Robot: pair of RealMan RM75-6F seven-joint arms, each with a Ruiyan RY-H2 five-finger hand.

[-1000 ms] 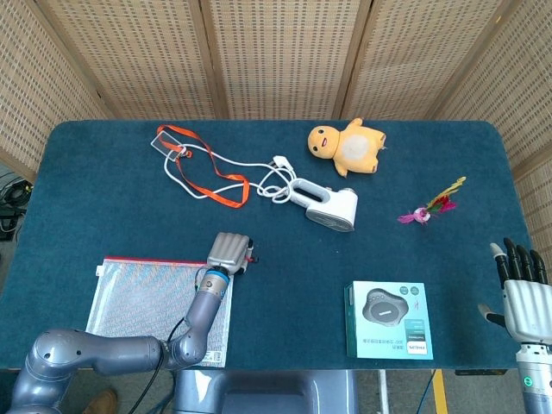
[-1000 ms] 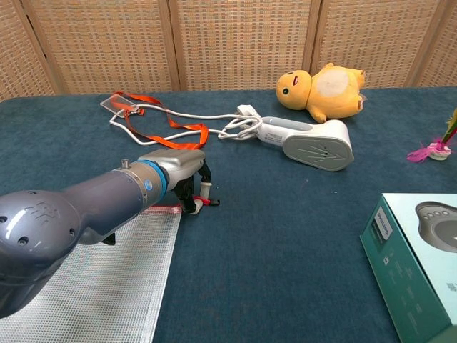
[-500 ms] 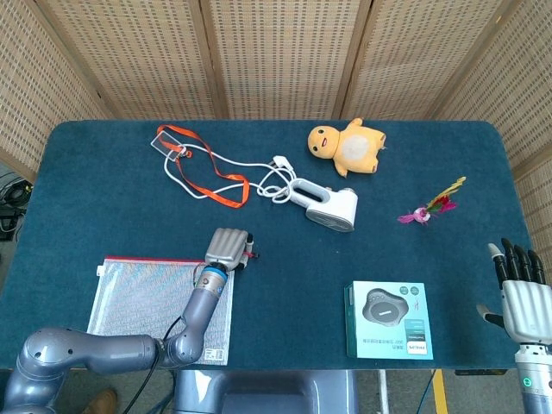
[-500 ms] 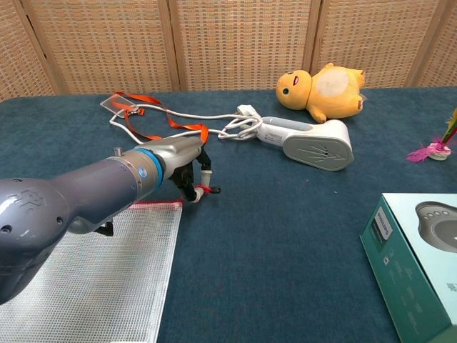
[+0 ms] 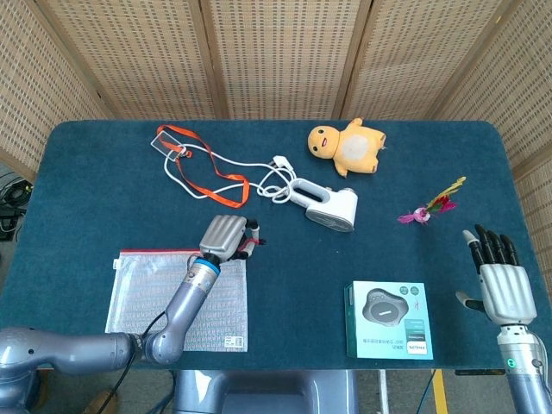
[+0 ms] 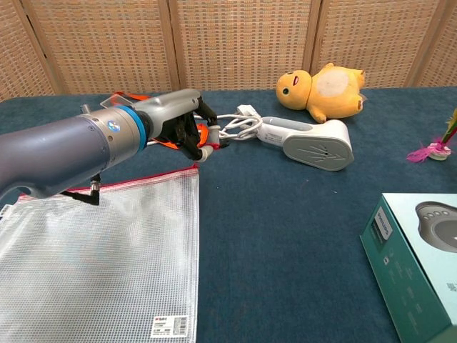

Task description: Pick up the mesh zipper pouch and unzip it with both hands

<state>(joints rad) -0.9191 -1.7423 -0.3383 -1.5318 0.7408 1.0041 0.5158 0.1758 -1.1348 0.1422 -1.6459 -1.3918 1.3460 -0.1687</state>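
Two hands appear. The left hand (image 5: 226,237), fingers curled, pinches the red pull at the corner of the mesh zipper pouch (image 6: 107,250); we see that corner raised off the blue table (image 5: 103,190) near its front left, the rest hanging or trailing low. The right hand (image 5: 496,280) hovers with fingers spread and holding nothing, well apart at the far right. We judge the pouch light, limp and apparently empty, so it will sag and swing from one corner. The right hand should take the red-edged top hem (image 6: 143,179) just beside the slider, bracing the fabric while the left draws the pull along.
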